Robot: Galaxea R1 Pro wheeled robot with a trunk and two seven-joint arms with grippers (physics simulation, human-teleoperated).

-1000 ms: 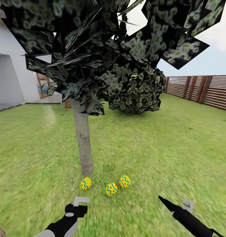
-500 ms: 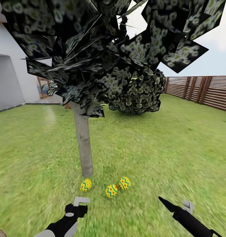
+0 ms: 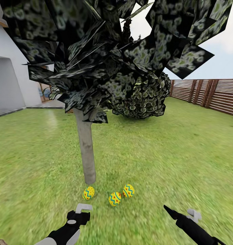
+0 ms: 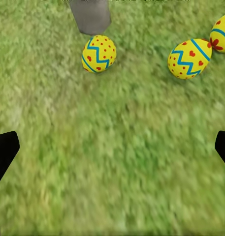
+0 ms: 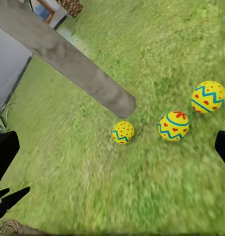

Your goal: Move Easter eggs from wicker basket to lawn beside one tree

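Note:
Three yellow Easter eggs lie on the lawn (image 3: 157, 153) at the foot of the tree's pale grey trunk (image 3: 86, 149): one (image 3: 88, 193) just below the trunk base, a second (image 3: 114, 198) and a third (image 3: 128, 191) to its right. The left wrist view holds the same eggs (image 4: 98, 53) (image 4: 189, 58) (image 4: 221, 38), as does the right wrist view (image 5: 123, 132) (image 5: 173, 125) (image 5: 208, 96). My left gripper (image 3: 83, 207) (image 4: 112, 150) hovers open and empty just short of them. My right gripper (image 3: 180, 211) (image 5: 112, 147) is open and empty, off to the eggs' right. A tan woven edge, probably the wicker basket (image 5: 14, 228), shows behind.
The tree's dark angular crown (image 3: 106, 51) hangs low overhead. A dense shrub (image 3: 143, 98) stands farther back, a brown slatted fence (image 3: 208, 93) at the right, the white house (image 3: 11, 81) at the left. Open grass lies around the eggs.
The whole picture has shifted slightly, so the camera moved. The eggs lie where they were by the trunk, and both grippers stay open and empty.

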